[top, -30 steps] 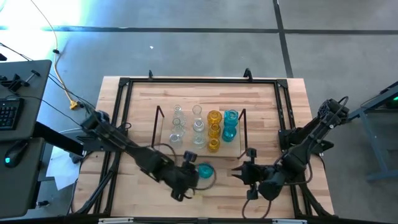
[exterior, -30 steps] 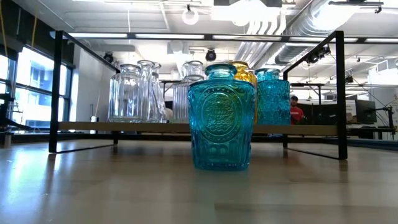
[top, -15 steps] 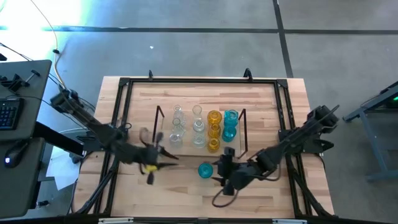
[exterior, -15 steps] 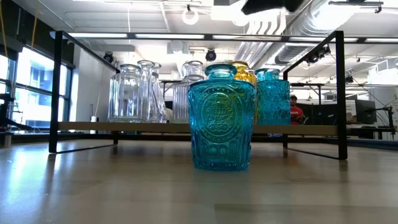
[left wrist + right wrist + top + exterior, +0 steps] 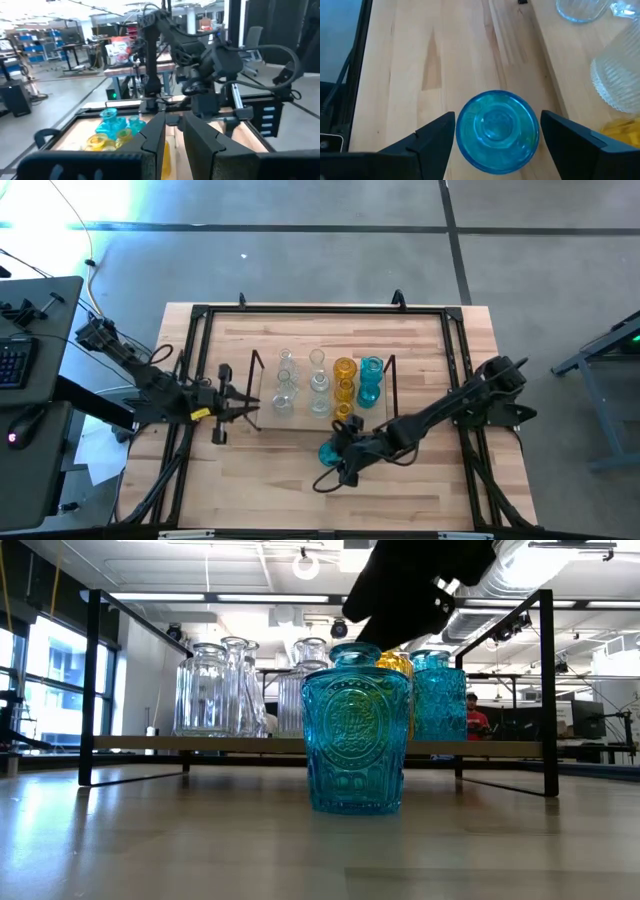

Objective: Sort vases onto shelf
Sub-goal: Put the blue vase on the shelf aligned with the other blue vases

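One turquoise vase (image 5: 329, 453) stands off the shelf (image 5: 262, 412) — right claw (image 5: 497, 131) spread around it.

Right claw (image 5: 405, 585) cut off at top edge.

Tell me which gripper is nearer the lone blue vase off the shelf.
Right. The right gripper is open directly above the blue vase, fingers either side; the left gripper sits off beyond the shelf's left end.

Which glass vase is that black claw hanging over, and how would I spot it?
Find the low wooden shelf with black wire ends mid-table. Just in front of it, on bare wood, stands one squat turquoise glass vase, under the right gripper. Unlike the other vases, it stands alone, off the shelf.
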Controlling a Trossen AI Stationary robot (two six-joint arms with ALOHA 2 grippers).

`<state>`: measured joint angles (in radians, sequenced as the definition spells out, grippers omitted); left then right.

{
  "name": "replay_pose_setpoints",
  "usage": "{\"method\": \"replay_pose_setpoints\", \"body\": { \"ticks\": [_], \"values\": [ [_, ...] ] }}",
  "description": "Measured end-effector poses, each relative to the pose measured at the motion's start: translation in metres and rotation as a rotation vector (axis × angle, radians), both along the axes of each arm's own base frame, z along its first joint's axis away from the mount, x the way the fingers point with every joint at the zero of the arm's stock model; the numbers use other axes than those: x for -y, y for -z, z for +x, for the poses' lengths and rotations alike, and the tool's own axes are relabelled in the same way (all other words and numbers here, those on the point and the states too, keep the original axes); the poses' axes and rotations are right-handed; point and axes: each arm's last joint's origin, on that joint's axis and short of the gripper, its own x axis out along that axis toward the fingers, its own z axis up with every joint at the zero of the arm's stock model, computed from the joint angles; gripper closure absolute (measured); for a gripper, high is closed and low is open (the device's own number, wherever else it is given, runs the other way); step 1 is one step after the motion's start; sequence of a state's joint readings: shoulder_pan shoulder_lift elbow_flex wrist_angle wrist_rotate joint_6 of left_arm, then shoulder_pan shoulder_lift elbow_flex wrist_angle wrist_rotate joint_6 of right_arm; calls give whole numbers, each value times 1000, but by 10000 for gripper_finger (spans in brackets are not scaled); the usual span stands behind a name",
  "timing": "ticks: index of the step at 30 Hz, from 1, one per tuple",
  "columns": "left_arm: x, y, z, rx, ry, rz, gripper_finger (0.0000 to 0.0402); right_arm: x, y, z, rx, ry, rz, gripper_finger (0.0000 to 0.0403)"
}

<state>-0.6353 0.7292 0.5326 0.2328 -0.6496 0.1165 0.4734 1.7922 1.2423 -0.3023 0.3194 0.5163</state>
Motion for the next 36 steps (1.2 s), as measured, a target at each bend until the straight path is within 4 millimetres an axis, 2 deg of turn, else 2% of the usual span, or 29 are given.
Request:
{"method": "replay_pose_setpoints", "body": {
  "ticks": [7, 13, 16, 22, 24, 28, 31, 36],
  "values": [
    [-7, 10, -8, 5, -49, 16, 346, -2, 11, 6, 3, -11, -16, 130],
    [-8, 13, -8, 3, -72, 24, 346, -3, 22, 9, -19, -22, -52, 156],
    [-8, 13, -8, 1, -72, 33, 346, -3, 22, 10, -16, -20, -52, 184],
    [-8, 13, -8, 0, -73, 46, 346, -3, 22, 10, -15, -29, -59, 274],
    [-8, 13, -8, -1, -72, 47, 346, -3, 20, 9, -16, -46, -67, 292],
    [-8, 14, -8, -10, -72, 54, 346, -1, 10, 4, -16, -78, -49, 292],
    [-8, 15, -8, -11, -72, 56, 346, 1, -13, -3, 35, -91, -33, 292],
    [-8, 16, -8, -23, -54, 65, 346, 8, -47, -26, 52, -88, -48, 286]
  ]
}}
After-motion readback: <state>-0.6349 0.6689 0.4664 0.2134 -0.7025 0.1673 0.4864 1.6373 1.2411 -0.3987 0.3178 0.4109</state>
